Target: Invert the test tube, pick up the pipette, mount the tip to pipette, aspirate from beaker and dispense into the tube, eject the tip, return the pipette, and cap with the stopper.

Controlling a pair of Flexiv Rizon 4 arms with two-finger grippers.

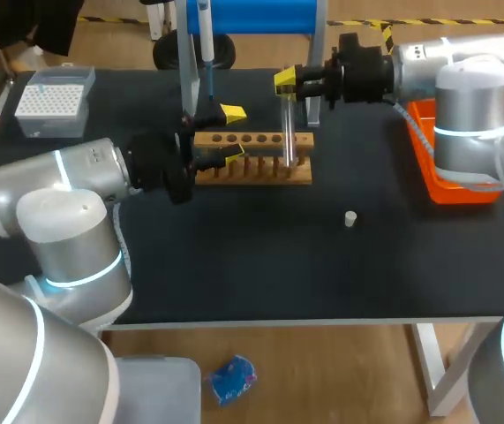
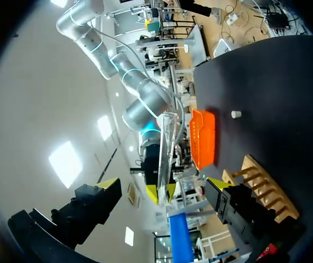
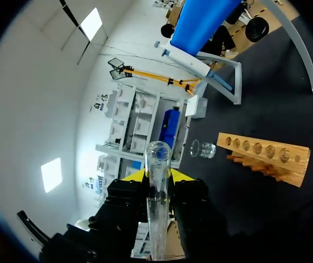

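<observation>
A clear test tube (image 1: 286, 132) is held upright in the air above the right end of the wooden rack (image 1: 252, 173). My right gripper (image 1: 290, 81) is shut on its upper part; the tube (image 3: 157, 203) runs between the yellow tips of that gripper (image 3: 158, 176). My left gripper (image 1: 230, 134) hangs open just left of the tube, higher than the rack. In the left wrist view the tube (image 2: 164, 153) is ahead of the open gripper (image 2: 164, 186). The pipette (image 1: 206, 40) hangs on its stand. A small white stopper (image 1: 349, 218) lies on the mat. The glass beaker (image 3: 203, 149) sits left of the rack (image 3: 266, 156).
A tip box (image 1: 53, 99) stands at the back left corner. An orange tray (image 1: 450, 181) lies at the right edge, under my right arm. The pipette stand's frame (image 1: 315, 62) rises just behind the rack. The table's front edge (image 1: 260, 323) is near.
</observation>
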